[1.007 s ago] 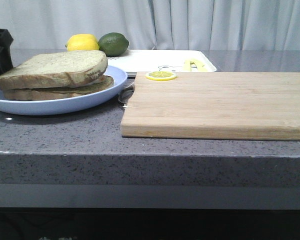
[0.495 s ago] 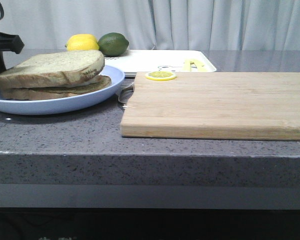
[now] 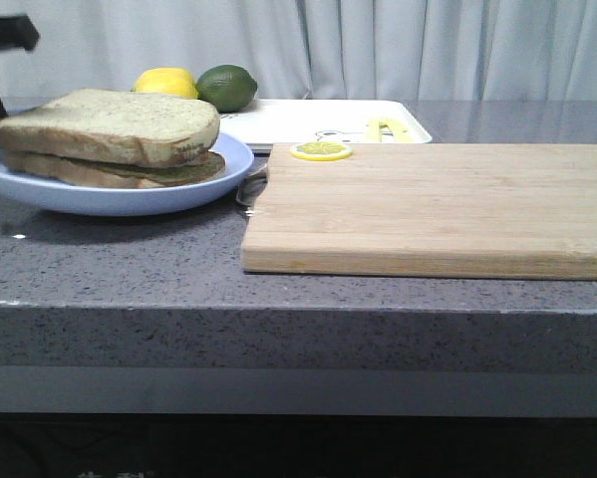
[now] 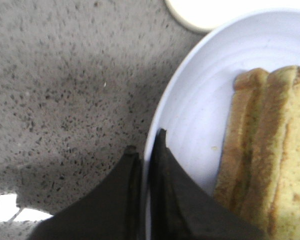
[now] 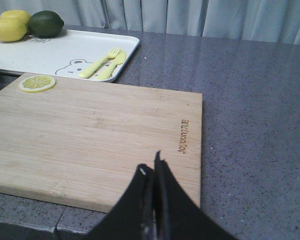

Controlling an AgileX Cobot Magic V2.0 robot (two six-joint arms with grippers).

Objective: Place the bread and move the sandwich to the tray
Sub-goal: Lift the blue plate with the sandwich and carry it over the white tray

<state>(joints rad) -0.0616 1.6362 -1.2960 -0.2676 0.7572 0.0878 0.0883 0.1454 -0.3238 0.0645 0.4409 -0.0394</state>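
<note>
Bread [image 3: 114,121], a thick square pale tan slice with a greenish-speckled face and brown crust, lies on top of the sandwich [image 3: 109,169], whose lower tan slice rests on the round light-blue plate [image 3: 193,191] at the left of the grey speckled counter [image 3: 129,264]. In the front view the plate appears raised at its left side, clear of the counter, with the left gripper [image 4: 144,150] showing only as a dark shape at the frame's left edge. The left wrist view shows what the front view cannot: the two black fingers [image 4: 165,165] clamped on the plate's rim, one on each side of it, with the bread crusts just beside them.

The right gripper [image 5: 152,172] is seen only in its own wrist view, its fingers pressed together with nothing between them, hovering over the near edge of the rectangular pale wooden cutting board [image 5: 94,135]. That view also shows the flat white rectangular tray [image 5: 54,55] beyond the board, bearing a cartoon bear print, a pale yellow fork and spoon [image 5: 104,64], a yellow lemon [image 5: 8,27] and a dark green lime [image 5: 45,23]. A round lemon slice [image 5: 36,83] lies on the board's far corner.
</note>
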